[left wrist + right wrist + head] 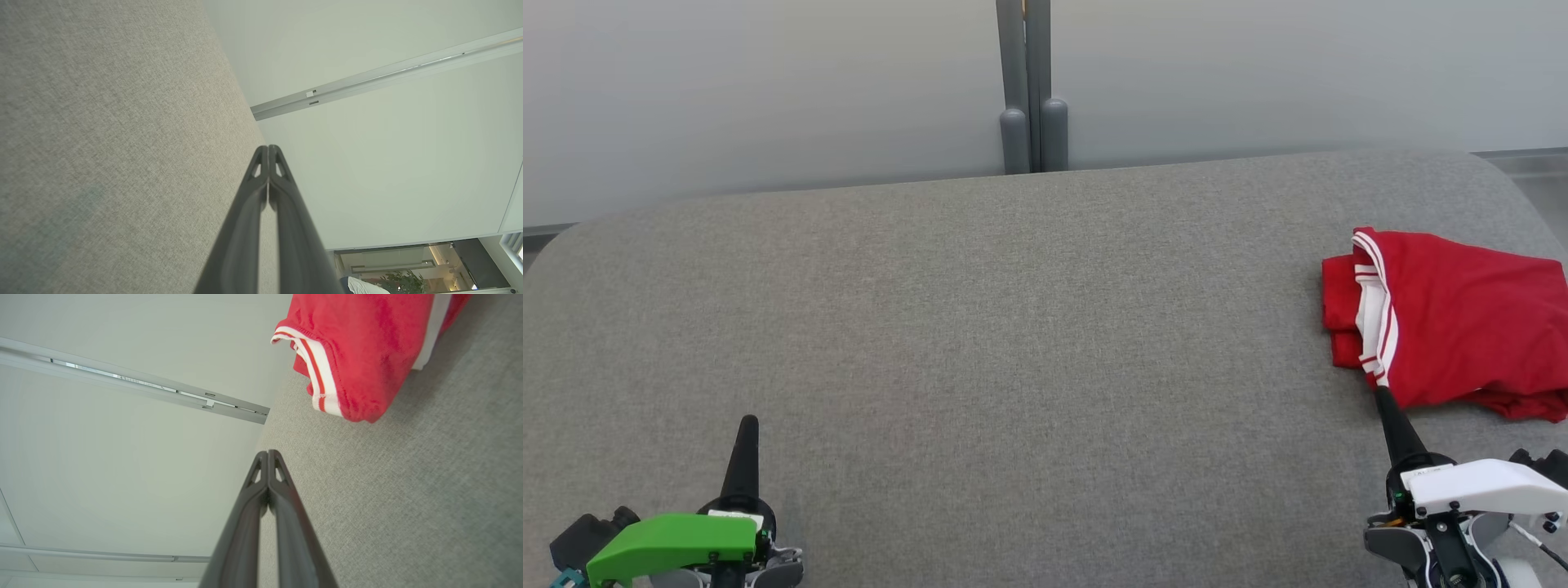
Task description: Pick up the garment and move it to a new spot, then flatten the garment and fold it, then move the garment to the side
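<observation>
Sitting loosely folded, the garment (1462,318) is a red bundle with white striped trim at the right end of the table (1013,327), running off the right edge of the head view. The right gripper (1382,396) has its fingers pressed together on nothing, tip close to the garment's near edge. The left gripper (747,425) is pinched closed too, well apart, over bare table at the lower left. A pale wall (768,98) and a grey post (1031,122) sit behind.
</observation>
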You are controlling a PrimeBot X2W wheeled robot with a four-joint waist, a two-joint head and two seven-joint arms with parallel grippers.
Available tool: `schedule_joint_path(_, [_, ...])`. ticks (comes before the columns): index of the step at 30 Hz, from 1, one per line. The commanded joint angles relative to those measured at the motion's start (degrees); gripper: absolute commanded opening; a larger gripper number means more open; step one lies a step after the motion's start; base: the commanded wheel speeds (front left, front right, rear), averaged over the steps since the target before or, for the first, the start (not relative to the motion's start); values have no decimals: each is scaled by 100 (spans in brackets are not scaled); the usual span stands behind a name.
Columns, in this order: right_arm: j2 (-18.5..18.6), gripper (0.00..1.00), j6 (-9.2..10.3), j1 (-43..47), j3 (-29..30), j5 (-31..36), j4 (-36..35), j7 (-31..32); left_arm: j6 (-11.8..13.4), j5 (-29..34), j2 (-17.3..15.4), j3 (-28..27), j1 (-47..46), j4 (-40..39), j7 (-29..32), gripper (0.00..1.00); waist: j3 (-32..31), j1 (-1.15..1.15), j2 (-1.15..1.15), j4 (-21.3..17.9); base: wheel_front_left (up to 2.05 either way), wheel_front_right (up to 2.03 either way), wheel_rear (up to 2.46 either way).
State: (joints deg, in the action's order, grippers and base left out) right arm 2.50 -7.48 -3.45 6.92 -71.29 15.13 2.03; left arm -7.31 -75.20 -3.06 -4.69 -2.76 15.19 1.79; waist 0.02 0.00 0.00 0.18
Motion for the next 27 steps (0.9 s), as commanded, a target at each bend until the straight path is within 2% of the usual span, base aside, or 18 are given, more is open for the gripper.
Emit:
schedule_joint_path(1, [35,0,-4,-108,-2,-178,-65,49,-22,-139,-11,-33,-124,-58,35,0,0,0,0,-1,0,0,0])
schedule_joint_path(27, [46,0,-3,-194,-21,-1534,-153,352,-28,-1257,11,-137,-257,-163,332,0,9,0,0,-12,0,0,0])
